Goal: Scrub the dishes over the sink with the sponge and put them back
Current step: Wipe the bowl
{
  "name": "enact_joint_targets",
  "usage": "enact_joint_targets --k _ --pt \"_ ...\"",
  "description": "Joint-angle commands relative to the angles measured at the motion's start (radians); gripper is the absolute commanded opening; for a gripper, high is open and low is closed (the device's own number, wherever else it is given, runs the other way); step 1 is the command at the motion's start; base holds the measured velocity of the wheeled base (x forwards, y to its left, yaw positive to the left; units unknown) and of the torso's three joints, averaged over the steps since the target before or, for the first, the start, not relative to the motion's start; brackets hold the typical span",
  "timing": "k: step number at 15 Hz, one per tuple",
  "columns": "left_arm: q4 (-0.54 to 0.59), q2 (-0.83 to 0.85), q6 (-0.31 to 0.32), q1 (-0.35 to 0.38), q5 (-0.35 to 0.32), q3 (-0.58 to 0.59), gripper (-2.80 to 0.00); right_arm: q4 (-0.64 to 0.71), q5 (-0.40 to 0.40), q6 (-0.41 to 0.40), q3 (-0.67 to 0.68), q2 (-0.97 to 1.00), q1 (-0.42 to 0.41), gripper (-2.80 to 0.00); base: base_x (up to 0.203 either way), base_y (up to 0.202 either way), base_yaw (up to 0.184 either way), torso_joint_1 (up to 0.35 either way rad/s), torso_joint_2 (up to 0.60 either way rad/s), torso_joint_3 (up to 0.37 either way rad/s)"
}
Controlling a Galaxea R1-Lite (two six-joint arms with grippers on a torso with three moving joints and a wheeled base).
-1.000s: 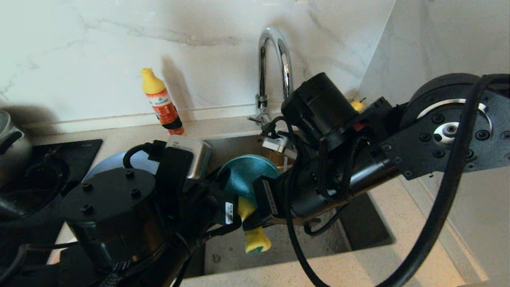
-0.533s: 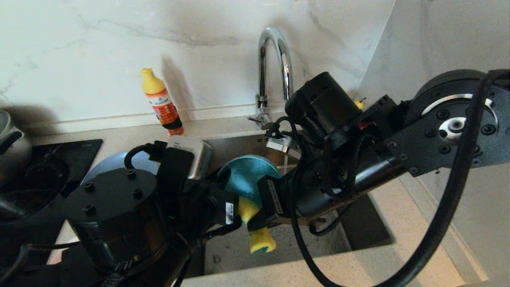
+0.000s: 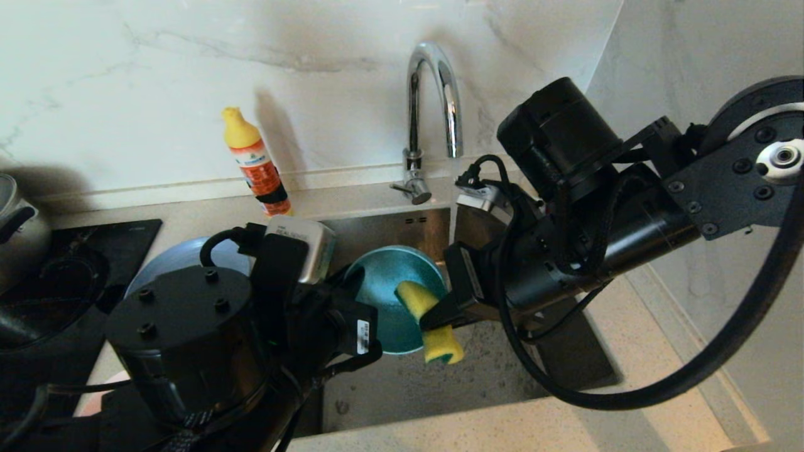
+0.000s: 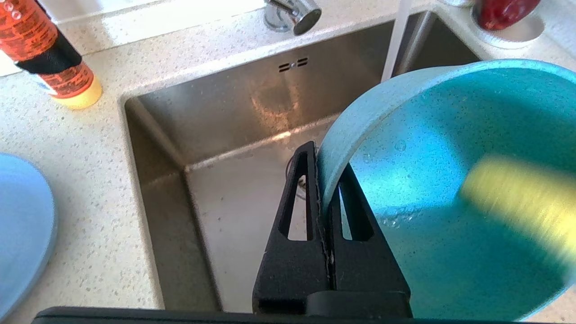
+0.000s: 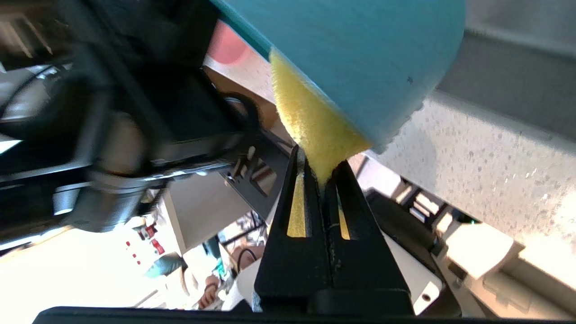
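Observation:
The teal bowl hangs tilted over the steel sink, its inside facing my right arm. My left gripper is shut on the bowl's rim, one finger inside and one outside. My right gripper is shut on the middle of the yellow sponge, whose upper end lies against the inside of the bowl. In the right wrist view the sponge bulges out past the fingertips of the right gripper and presses on the bowl. A grey-blue plate lies on the counter left of the sink.
The chrome tap arches over the sink's back edge, and a thin stream of water falls behind the bowl. An orange detergent bottle stands at the wall. A black hob with a steel pot is far left. A white saucer with fruit sits behind the sink.
My right arm has swung right and back. The sponge has moved right and back across the bowl's inside. The left gripper and bowl have barely moved.

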Motion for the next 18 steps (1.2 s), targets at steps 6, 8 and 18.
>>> enact_joint_targets --k 6,8,18 --pt "-0.011 -0.008 0.001 -0.002 0.033 0.019 -2.8 -0.002 0.002 -0.004 -0.065 -0.03 0.002 -2.8 0.0 0.0 0.0 0.0 0.0 0.0" --pt "-0.011 -0.011 0.001 -0.002 0.033 0.02 -2.8 0.0 0.0 -0.005 -0.065 -0.05 0.002 -2.8 0.0 0.0 0.0 0.0 0.0 0.0" --pt "0.085 0.075 -0.077 0.064 -0.017 -0.089 -2.8 0.036 -0.005 -0.006 -0.055 -0.271 -0.032 -2.8 0.0 0.0 0.0 0.0 0.0 0.0"
